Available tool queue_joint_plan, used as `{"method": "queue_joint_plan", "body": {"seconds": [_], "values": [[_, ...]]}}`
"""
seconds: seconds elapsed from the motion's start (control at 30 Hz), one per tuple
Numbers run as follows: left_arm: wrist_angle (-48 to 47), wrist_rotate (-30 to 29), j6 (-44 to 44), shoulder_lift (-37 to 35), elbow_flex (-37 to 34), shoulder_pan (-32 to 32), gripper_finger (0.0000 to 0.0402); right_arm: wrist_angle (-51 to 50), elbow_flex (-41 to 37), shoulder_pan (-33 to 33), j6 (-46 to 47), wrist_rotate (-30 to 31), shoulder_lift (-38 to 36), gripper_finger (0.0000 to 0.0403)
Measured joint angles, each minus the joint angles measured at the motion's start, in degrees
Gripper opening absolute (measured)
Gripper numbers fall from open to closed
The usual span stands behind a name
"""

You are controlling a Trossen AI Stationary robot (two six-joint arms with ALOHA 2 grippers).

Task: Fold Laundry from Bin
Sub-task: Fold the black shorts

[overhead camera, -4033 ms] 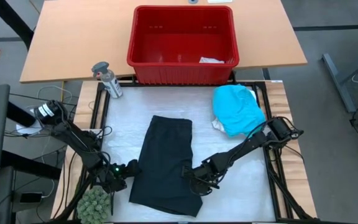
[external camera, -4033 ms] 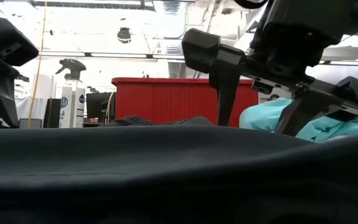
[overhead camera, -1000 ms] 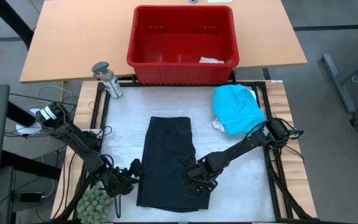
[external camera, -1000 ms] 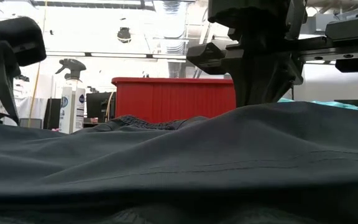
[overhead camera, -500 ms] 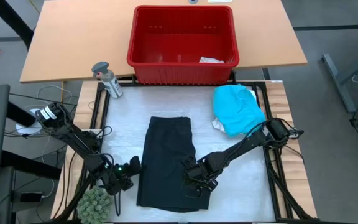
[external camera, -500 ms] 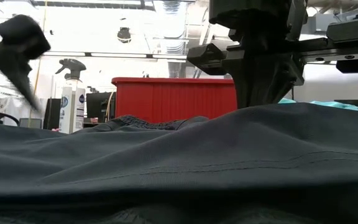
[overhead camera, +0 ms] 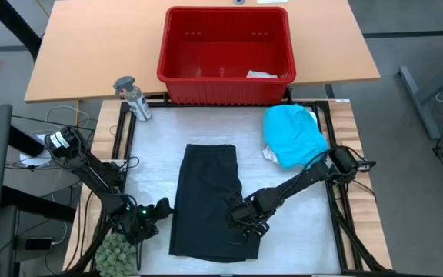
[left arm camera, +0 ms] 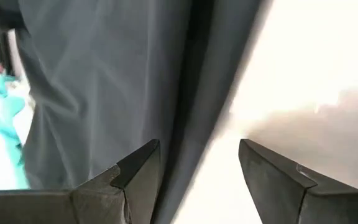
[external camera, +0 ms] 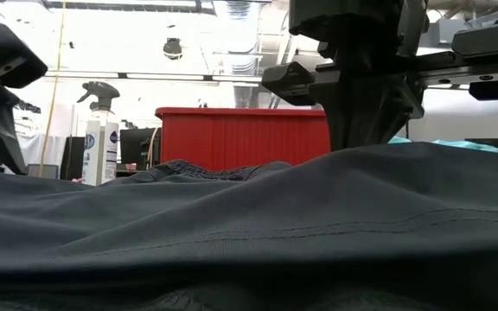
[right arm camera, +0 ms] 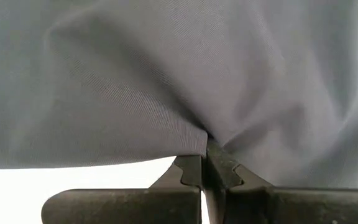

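Observation:
The laundry in play is a black garment (overhead camera: 208, 201), lying flat in a long folded strip on the white mat (overhead camera: 152, 154). My right gripper (overhead camera: 241, 222) is shut on it near its right edge. My left gripper (overhead camera: 158, 211) stands open and slanting down at the strip's left edge. In the left wrist view that edge (left arm camera: 211, 124) runs between its two fingers (left arm camera: 140, 169); whether they touch the cloth, I cannot tell. The red bin (overhead camera: 225, 52) stands on the wooden table beyond the mat. My right gripper pinches a small raised fold of the black garment (right arm camera: 199, 138) between its two fingers, near the right edge of the strip's near half. The fingers come steeply from above. The cloth rises in a tent up to them (external camera: 366, 155), while the rest lies on the mat.
A turquoise shirt (overhead camera: 294, 135) lies bunched at the mat's far right. A small pale piece (overhead camera: 261, 75) rests in the bin. A spray bottle (overhead camera: 134, 98) stands at the mat's far left corner, and a green fuzzy object (overhead camera: 117, 250) sits by the near left corner.
My left gripper has ended up nearly where it was beside the garment's left edge, staying open. My right gripper has shut, turned and risen a little, and the garment has shifted.

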Motion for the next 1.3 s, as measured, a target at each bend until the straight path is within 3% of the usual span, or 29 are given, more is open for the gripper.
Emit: {"method": "queue_joint_plan", "body": {"seconds": [0.1,0.23,0.87,1.3], "values": [[1.91,1.81,0.02,0.02,0.0,0.06,0.021,0.12,0.0,-0.27,1.11,-0.04,0.02,0.0021],[4.47,-3.02,-0.17,0.13,0.0,0.04,0.021,0.2,0.0,-0.51,1.18,-0.09,0.02,0.0021],[11.73,-1.32,6.65,0.15,-3.34,2.58,0.021,0.19,0.02,-0.53,2.29,-0.07,0.02,0.0021],[13.8,3.85,8.96,0.15,-3.39,6.01,0.021,0.17,0.02,-0.57,2.25,-0.07,0.04,0.0021]]}}
